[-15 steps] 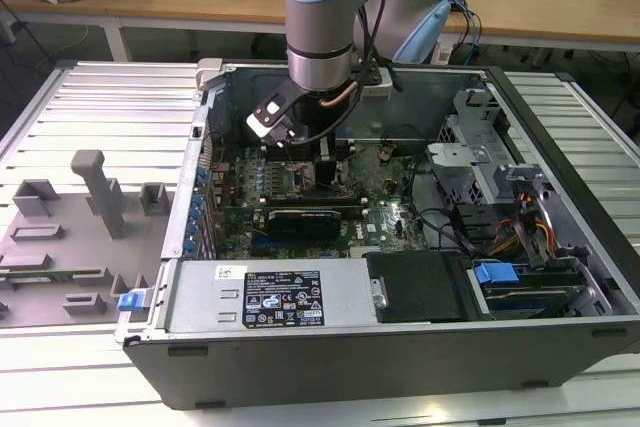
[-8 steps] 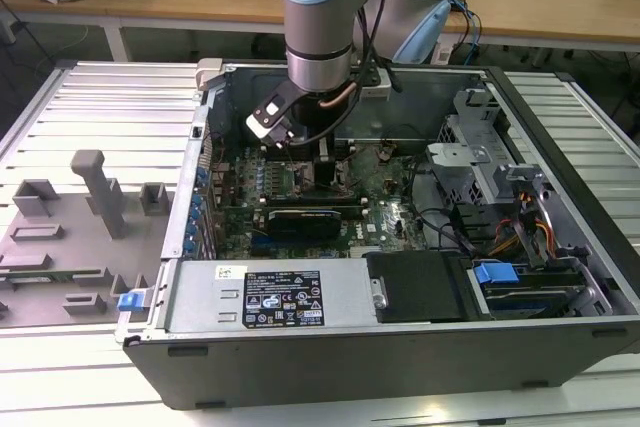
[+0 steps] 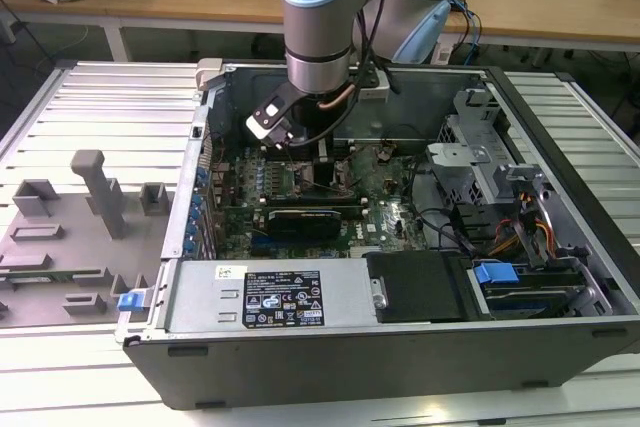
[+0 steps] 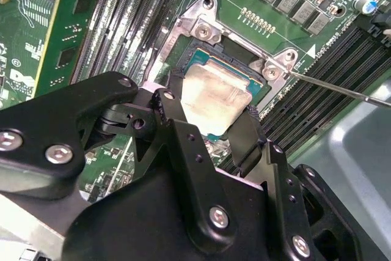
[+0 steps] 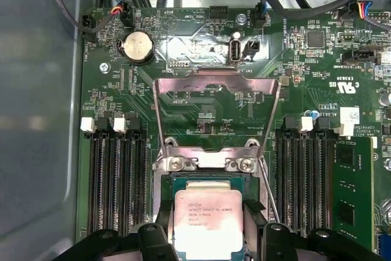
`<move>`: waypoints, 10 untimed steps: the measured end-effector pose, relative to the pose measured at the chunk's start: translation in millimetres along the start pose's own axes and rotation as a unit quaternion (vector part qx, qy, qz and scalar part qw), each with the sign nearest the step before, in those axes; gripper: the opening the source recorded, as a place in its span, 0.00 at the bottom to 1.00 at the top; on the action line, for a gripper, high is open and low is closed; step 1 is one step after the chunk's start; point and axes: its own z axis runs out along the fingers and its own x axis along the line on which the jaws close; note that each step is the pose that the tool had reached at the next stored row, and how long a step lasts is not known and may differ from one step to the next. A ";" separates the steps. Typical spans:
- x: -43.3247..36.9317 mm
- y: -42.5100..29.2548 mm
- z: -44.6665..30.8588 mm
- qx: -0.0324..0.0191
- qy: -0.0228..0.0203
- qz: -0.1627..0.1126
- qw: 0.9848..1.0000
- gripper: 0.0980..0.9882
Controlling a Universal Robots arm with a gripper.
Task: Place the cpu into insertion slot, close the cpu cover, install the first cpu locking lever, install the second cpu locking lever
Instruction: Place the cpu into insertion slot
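Note:
In both wrist views my gripper [image 4: 211, 114] [image 5: 209, 233] is shut on the cpu [image 4: 217, 96] [image 5: 209, 218], a silver-topped square chip with one black finger [image 4: 168, 99] on each side. The chip sits low over the insertion slot [image 5: 208, 180] [image 4: 227, 58], whose dark rim and teal edge show just beyond it; I cannot tell if it is seated. The cpu cover [image 5: 214, 82] stands open, swung up away from the slot. A thin wire locking lever [image 5: 267, 191] [image 4: 342, 88] lies unlatched beside the slot. In the exterior view the arm reaches down into the computer case over the motherboard [image 3: 300, 187].
Long black memory slots [image 5: 116, 175] [image 5: 308, 175] flank the socket closely. A coin battery [image 5: 137, 46] and cables lie beyond the cover. The case holds a black shroud [image 3: 415, 287] and a drive cage [image 3: 480, 162]. A grey fixture tray [image 3: 70, 237] is on the exterior view's left.

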 end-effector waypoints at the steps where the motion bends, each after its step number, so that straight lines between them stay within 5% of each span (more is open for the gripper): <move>1: 0.0 0.0 0.0 0.000 0.000 0.000 1.000 0.50; 10: 0.1 -0.2 0.4 0.000 0.000 0.000 1.000 0.58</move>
